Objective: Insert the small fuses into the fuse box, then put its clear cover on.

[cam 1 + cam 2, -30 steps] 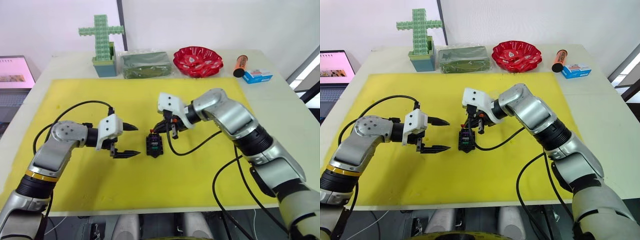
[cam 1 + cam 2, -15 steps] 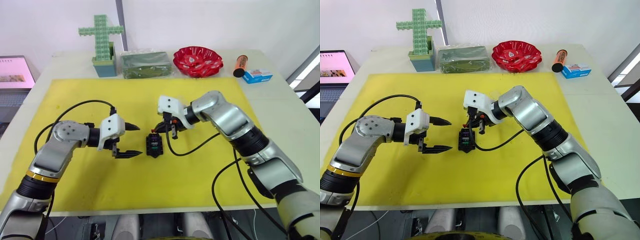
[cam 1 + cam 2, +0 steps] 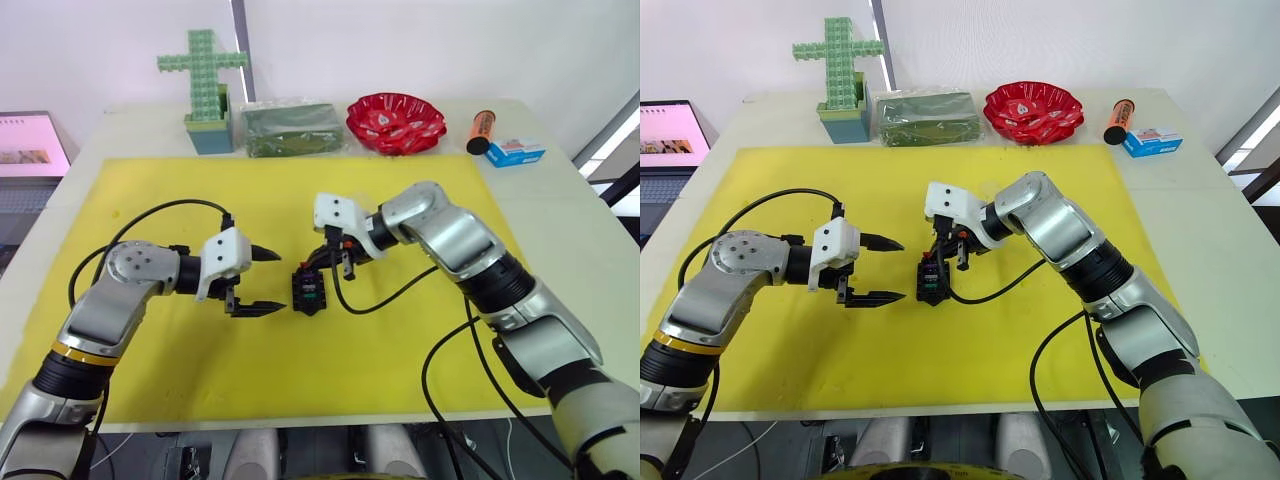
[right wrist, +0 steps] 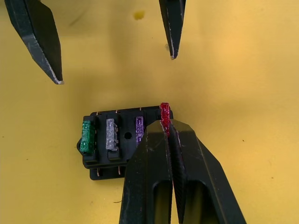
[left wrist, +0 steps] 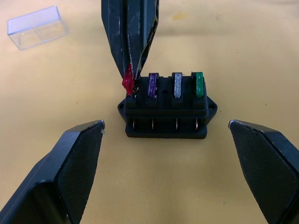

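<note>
The left hand [image 3: 262, 281] is hovering over the yellow mat [image 3: 160, 190], its fingers [image 5: 70, 175] spread wide apart and holding nothing, pointing toward the fuse box [image 5: 167, 109] just beside it. The box is sitting near the mat's middle with purple, grey and green fuses (three in a row) [image 5: 175, 84] already seated in its slots. The right hand [image 4: 167, 140] is reaching down over the box, fingers pinched together on the red fuse [image 5: 128, 83], which is tilting at the end slot beside the purple one. The clear cover [image 5: 37, 27] is lying on the mat, apart from the box. Along the counter's [image 3: 560, 200] far edge, a red bowl [image 3: 396, 122] is standing.
</note>
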You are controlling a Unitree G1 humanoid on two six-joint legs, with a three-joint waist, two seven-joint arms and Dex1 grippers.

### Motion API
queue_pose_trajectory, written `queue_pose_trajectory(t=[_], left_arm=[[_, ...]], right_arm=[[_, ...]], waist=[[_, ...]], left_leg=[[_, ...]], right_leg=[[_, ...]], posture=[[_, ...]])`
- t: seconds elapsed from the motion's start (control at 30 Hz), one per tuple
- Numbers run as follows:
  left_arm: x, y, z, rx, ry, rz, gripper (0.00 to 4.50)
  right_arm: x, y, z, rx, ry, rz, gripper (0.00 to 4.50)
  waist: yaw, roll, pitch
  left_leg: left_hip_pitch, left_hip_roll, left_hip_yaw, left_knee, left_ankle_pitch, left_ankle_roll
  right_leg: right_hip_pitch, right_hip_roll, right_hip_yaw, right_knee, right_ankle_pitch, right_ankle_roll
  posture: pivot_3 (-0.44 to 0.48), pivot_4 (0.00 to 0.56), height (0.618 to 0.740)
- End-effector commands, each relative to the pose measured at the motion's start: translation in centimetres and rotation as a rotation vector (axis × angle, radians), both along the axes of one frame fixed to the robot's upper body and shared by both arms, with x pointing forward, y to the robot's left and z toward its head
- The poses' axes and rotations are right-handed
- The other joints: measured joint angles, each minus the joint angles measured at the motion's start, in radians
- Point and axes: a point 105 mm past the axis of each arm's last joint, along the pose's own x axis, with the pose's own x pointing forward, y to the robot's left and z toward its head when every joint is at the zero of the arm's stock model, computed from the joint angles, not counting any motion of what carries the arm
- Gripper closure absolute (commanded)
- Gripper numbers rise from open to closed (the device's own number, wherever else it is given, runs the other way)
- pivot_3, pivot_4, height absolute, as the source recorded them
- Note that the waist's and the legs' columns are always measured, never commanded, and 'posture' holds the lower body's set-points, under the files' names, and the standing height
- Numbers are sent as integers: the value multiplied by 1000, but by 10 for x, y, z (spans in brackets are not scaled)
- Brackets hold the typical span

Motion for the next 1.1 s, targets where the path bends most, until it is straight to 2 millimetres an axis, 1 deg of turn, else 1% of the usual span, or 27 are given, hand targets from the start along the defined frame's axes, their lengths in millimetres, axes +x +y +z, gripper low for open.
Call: queue_pose_trajectory(t=[0.03, 0.73, 0.83, 1.1], left_arm=[[-3, -2, 9, -4, -36, -15, 0], [-4, -2, 7, -1, -36, -12, 0], [-4, -2, 7, 0, -37, -11, 0], [-4, -1, 7, 0, -38, -10, 0]], right_arm=[[-5, 3, 11, 30, -30, 32, 4474], [5, 0, 4, 3, -63, 16, 4474], [4, 0, 4, 1, -60, 21, 4474], [-2, 1, -6, -30, -38, 51, 4474]], waist=[[0, 0, 0], [0, 0, 0], [0, 0, 0], [0, 0, 0]], left_leg=[[0, 0, 0, 0, 0, 0], [0, 0, 0, 0, 0, 0], [0, 0, 0, 0, 0, 0], [0, 0, 0, 0, 0, 0]], right_leg=[[0, 0, 0, 0, 0, 0], [0, 0, 0, 0, 0, 0], [0, 0, 0, 0, 0, 0], [0, 0, 0, 0, 0, 0]], posture=[[0, 150, 740], [0, 150, 740], [0, 150, 740], [0, 150, 740]])
